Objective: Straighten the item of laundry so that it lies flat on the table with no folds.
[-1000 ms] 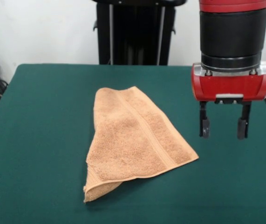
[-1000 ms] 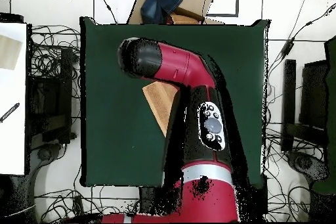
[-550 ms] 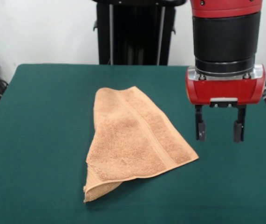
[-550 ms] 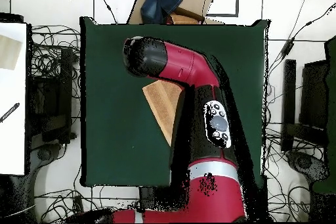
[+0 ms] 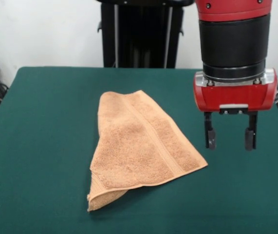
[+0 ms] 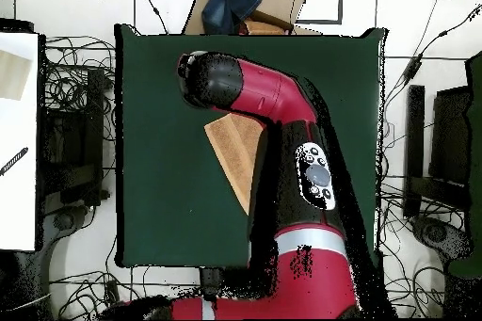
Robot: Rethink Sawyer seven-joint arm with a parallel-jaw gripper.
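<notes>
Your end effector (image 5: 230,138) hangs open and empty above the worktop (image 5: 41,122); lower it onto the towel (image 5: 141,146) corner just beside it.

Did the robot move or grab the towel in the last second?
The gripper slid a little toward the towel, leftward in the front view, open and empty the whole time. It grabbed nothing. The towel stayed folded in the same spot on the table.

Red and black arm (image 6: 273,138) over green table (image 6: 160,195), covering part of the peach towel (image 6: 233,143)
</notes>
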